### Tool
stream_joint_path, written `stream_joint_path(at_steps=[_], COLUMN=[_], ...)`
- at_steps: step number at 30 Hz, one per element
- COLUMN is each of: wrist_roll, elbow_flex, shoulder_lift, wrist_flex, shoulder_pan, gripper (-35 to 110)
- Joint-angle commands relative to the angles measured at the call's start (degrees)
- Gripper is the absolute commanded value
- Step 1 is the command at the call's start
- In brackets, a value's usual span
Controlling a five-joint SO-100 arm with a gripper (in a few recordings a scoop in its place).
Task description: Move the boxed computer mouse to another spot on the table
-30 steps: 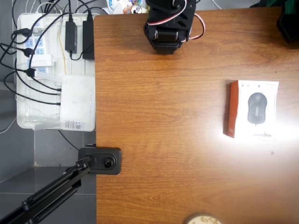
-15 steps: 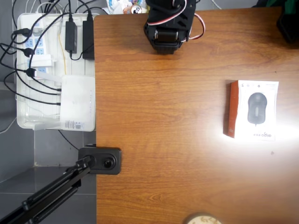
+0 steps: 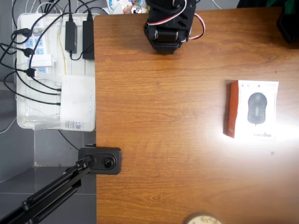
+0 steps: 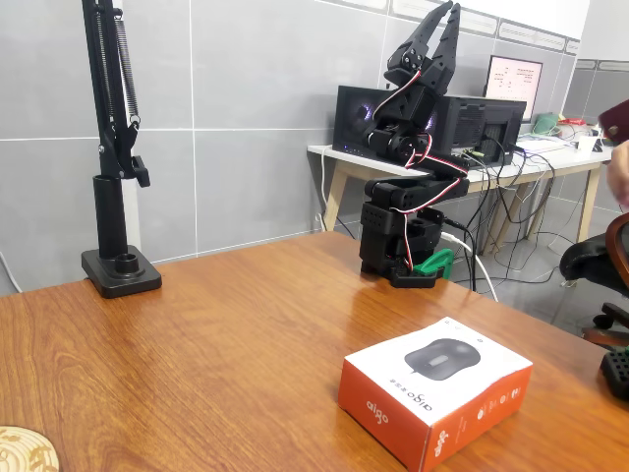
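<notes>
One folded arm (image 4: 405, 211) rears upright — tool (image 4: 439, 22) skyward, fingers slightly apart — far from boxed computer mouse (image 4: 434, 387).

Overhead view: looks straight down on your table (image 3: 163, 177) from well above, the arm's base (image 3: 169, 25) at the top edge.

Fixed view: low and close, near tabletop height, facing across the table (image 4: 197, 334) toward the arm's base (image 4: 401, 241) and the grey wall.

Shared: both views give you the boxed computer mouse (image 3: 252, 116) (image 4: 435, 385), the arm's base and the black stand clamp (image 3: 100, 160) (image 4: 120, 270).
</notes>
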Motion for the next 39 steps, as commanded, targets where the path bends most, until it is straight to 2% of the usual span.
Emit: stream_joint_path(at_steps=[1,21,30,39], wrist_roll=[0.18,0.18,-3.25,-2.2], elbow_flex=[0.09,0.09,0.09,0.09], shoulder_lift=[0.09,0.09,0.09,0.09], wrist_flex=[-0.09,-0.09,-0.09,-0.09], shoulder_pan=[0.44,0.44,0.44,0.44], gripper=[0,0,4,0])
